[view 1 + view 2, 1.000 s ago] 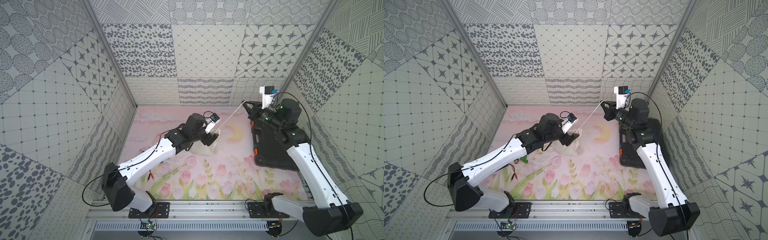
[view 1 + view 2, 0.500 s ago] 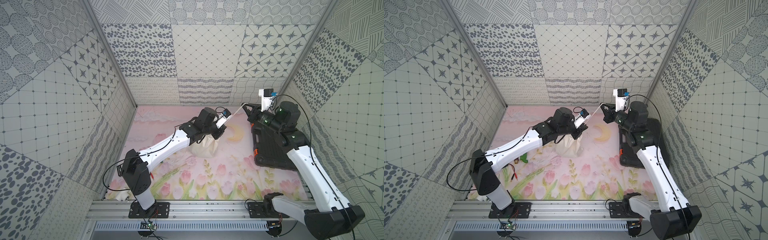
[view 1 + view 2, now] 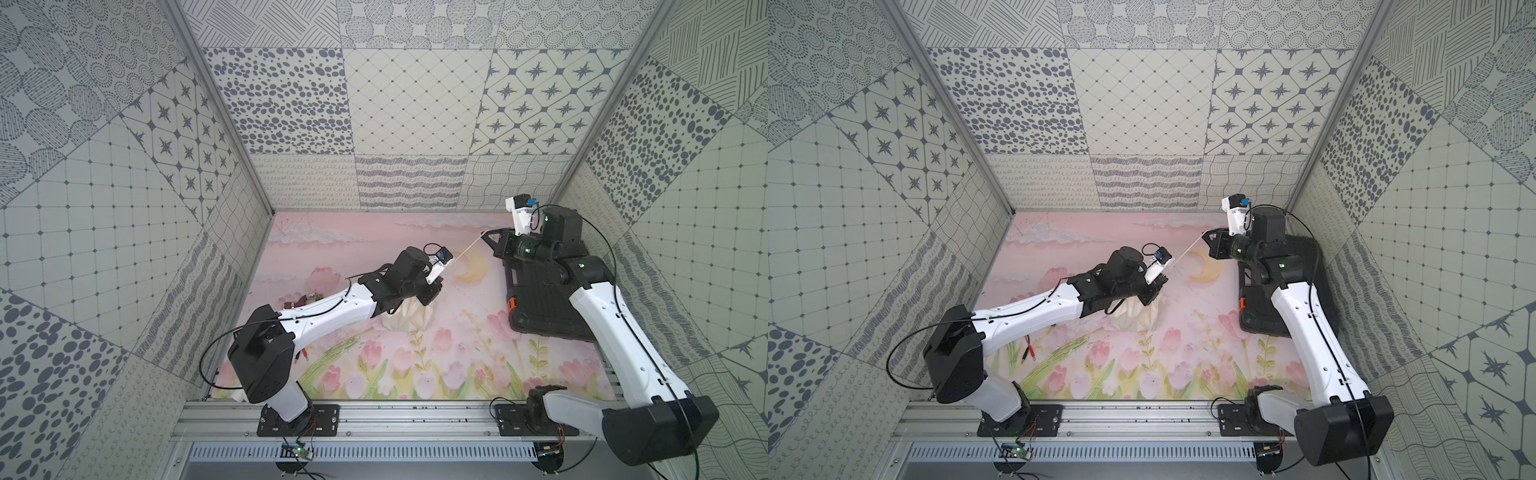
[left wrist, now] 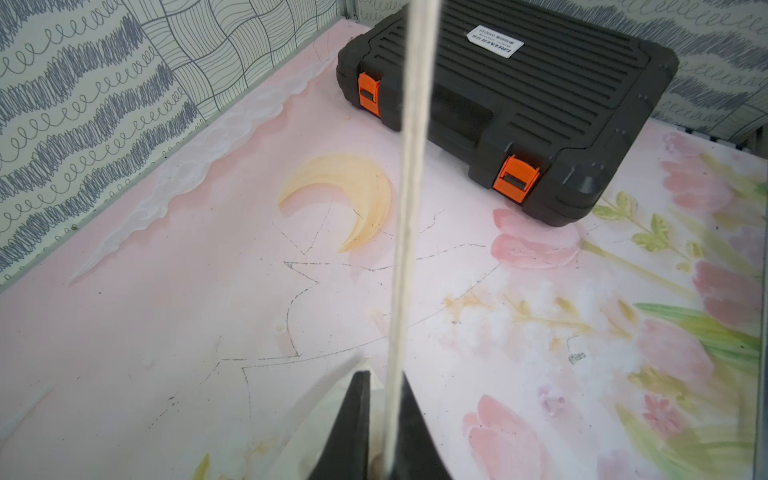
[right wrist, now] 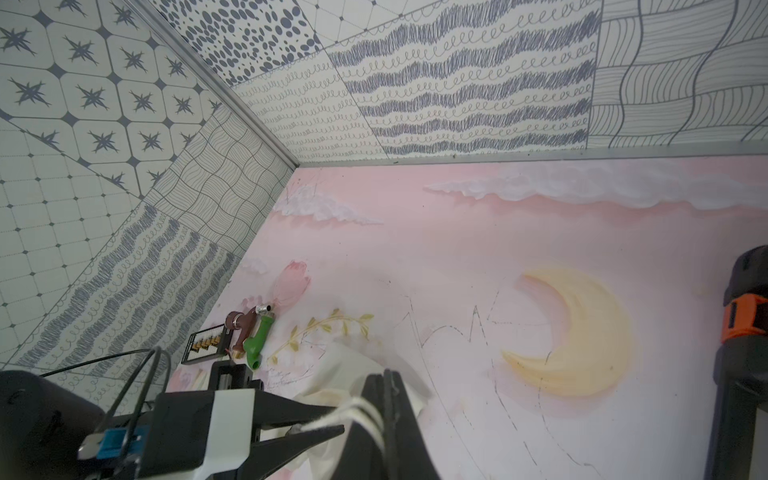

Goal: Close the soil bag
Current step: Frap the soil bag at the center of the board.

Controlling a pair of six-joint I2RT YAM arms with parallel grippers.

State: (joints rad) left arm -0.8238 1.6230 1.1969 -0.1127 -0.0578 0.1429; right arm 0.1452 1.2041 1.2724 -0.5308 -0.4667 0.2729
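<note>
Right fingers (image 5: 401,432) clamp the taut cord (image 4: 410,203); left fingers (image 4: 357,415) appear closed around it at the soil bag (image 3: 409,320) neck. Overpulling may topple the bag or slip the cord.

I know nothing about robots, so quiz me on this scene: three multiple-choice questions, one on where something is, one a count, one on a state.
1. Where does the black case lie?
A. on the robot's left
B. in the centre
C. on the robot's right

2. How many orange latches show on it?
A. one
B. two
C. four

3. The cord from the bag to the right end effector is:
A. taut
B. lying slack
C. coiled round the case

Answers:
1. C: both top views show it well to the right of the bag.
2. B: the left wrist view shows two along its front edge.
3. A: it runs as a straight line through the air in both top views.
</note>
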